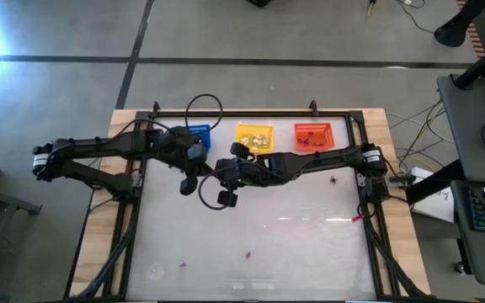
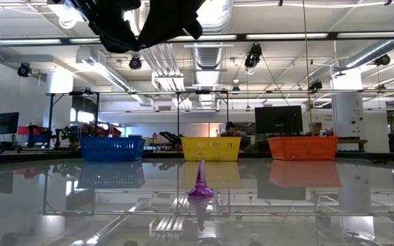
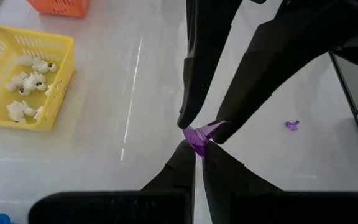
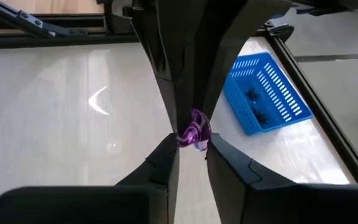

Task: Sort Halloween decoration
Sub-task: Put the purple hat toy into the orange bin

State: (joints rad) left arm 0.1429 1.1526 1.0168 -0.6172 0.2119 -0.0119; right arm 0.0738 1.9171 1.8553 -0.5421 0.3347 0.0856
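Handover in mid-air, by the look of it: the two pincers meet tip to tip above the surface point(image 1: 293, 244), in front of the blue basket point(image 4: 278, 93) and yellow basket point(image 3: 61, 74), with a purple trinket point(image 3: 199, 137) between them. The left pincer point(image 3: 196, 147) is fully closed on the trinket. The right pincer point(image 4: 191, 142) stands only narrowly parted, its tips pressed on the same piece from either side, so both seem to have hold of it. I judge the piece is being passed to the right arm because that arm reaches the orange basket point(image 1: 313, 128) more easily; small purple bits show inside that basket.

The sorting looks to be by colour: white trinkets point(image 3: 27, 81) lie in the yellow basket and dark trinkets point(image 4: 252, 94) in the blue one. A purple hat point(image 2: 200, 186) stands upright on the surface well short of the baskets, and another purple scrap point(image 3: 291, 125) lies apart, both unsorted.

The surface is pale and glossy, mirroring the baskets and ceiling lights, and sits in a dark frame on a wooden top. Beyond it is a large workshop with strip lights, ducts, a dark monitor and grey floor; a desk with a keyboard stands beside the right arm.
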